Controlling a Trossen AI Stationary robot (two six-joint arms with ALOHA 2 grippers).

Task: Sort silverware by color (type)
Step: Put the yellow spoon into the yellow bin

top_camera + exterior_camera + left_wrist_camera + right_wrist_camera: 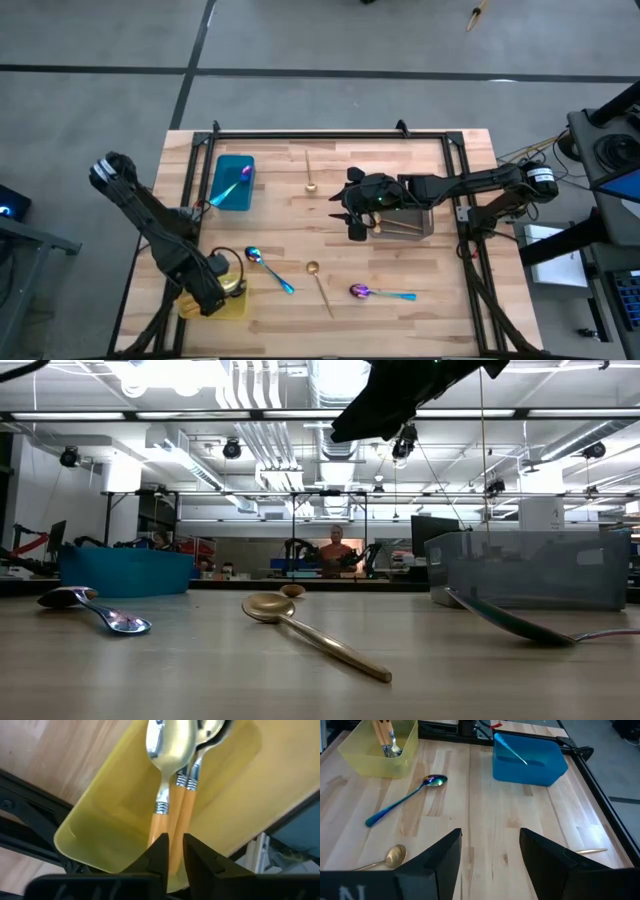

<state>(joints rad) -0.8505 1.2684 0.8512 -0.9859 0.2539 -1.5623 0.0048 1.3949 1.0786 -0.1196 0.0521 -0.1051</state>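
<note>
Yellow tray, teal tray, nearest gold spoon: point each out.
yellow tray (405, 757): right wrist view, front wall.
teal tray (226, 195): high view, near rim.
gold spoon (330, 645): low view, mid-handle.

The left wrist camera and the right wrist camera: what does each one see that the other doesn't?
Only the left wrist camera shows the left tool closed around an orange spoon handle. Only the right wrist camera shows the open right tool, the blue tray, a rainbow spoon and a gold spoon on the table. Both show the yellow tray.
</note>
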